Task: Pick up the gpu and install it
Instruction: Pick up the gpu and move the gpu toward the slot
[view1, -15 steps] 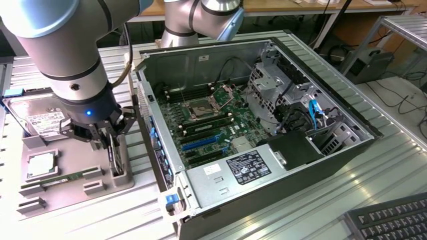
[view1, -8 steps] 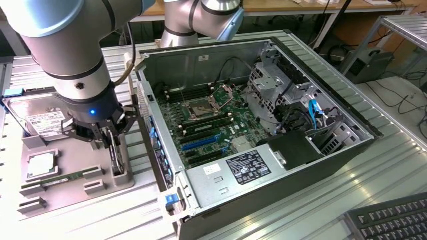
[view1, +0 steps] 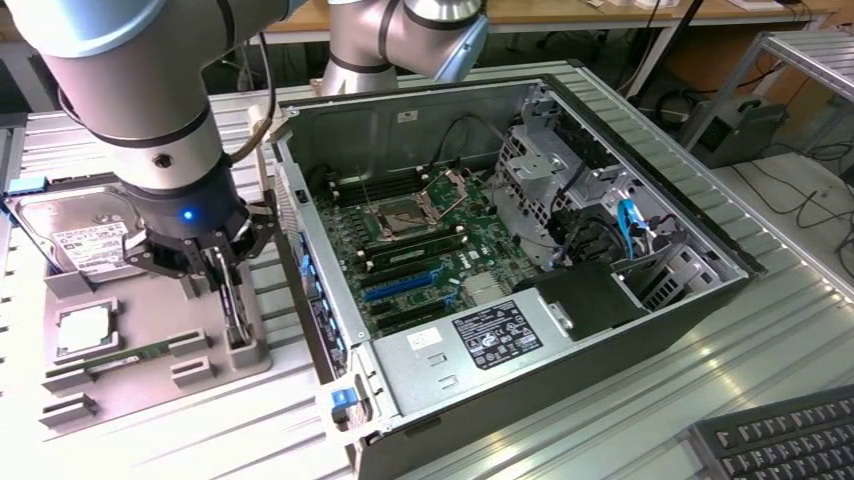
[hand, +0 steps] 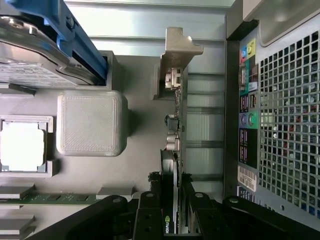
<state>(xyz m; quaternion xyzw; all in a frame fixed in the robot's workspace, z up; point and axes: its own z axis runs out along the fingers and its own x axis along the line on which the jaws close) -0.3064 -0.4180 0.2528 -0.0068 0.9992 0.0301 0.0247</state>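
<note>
The pincer (view1: 222, 268) (hand: 170, 182) is closed on the gpu (view1: 239, 312) (hand: 176, 120), 1 finger on each flat side, and the card stands on its edge in the grey tray (view1: 127, 385) on the table, just beside the open computer case (view1: 694, 300).

Bracket (hand: 178, 50) of the gpu (hand: 175, 125) bare dull metal; holder tray (hand: 140, 100) matt grey ribbed plastic; computer case (hand: 285, 125) perforated dark metal.
</note>
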